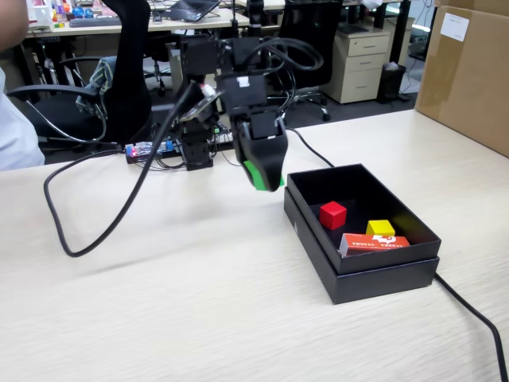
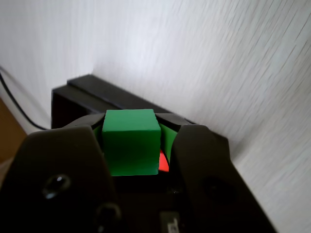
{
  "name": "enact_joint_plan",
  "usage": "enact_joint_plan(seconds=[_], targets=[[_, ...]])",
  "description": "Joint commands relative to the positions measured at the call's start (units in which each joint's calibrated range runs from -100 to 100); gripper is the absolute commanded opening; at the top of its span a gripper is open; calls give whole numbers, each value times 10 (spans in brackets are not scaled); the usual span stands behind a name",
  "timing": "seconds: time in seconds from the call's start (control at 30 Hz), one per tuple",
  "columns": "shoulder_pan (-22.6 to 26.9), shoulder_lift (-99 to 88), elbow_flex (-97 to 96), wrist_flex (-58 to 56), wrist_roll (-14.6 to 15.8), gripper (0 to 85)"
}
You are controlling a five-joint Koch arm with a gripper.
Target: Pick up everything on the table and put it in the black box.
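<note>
**Green cube held in the air, just short of the black box**

We see the gripper (image 2: 132, 145) clenched on the green cube (image 2: 131, 141), one black jaw pressed to each side of it. In the fixed view the gripper (image 1: 266, 177) hangs above the desk (image 1: 183, 302), just beside the black box (image 1: 362, 267) at its far-left corner and not yet over its opening. Only a sliver of the green cube (image 1: 253, 173) shows there.

Inside the black box lie a red cube (image 1: 332, 215), a yellow cube (image 1: 381, 228) and a small orange packet (image 1: 374, 242), all toward the end farthest from the gripper.

What could go wrong, in our judgement: a release here would drop the cube on the desk outside the black box. A low approach could knock the cube or a jaw against the box wall and shove the light cardboard aside. The cube's faces look smooth, so a knock might twist it loose. Dropped from height, it could bounce off the red cube.

The desk is pale wood-grain laminate, flat and bare around the black box. A black cable (image 1: 87, 239) loops across the desk away from the box, on the far side of the arm. Behind the box stand office chairs, other desks and a drawer cabinet; a big brown carton (image 1: 469, 72) stands past its far end.
</note>
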Motion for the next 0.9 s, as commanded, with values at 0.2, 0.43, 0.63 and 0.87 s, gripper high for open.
enact_joint_plan(seconds=[0.2,0.43,0.63,0.87], targets=[[62,87,148,-1,19,8],[71,272,240,-1,22,9],[80,369,268,-1,27,9],[74,433,267,-1,32,9]])
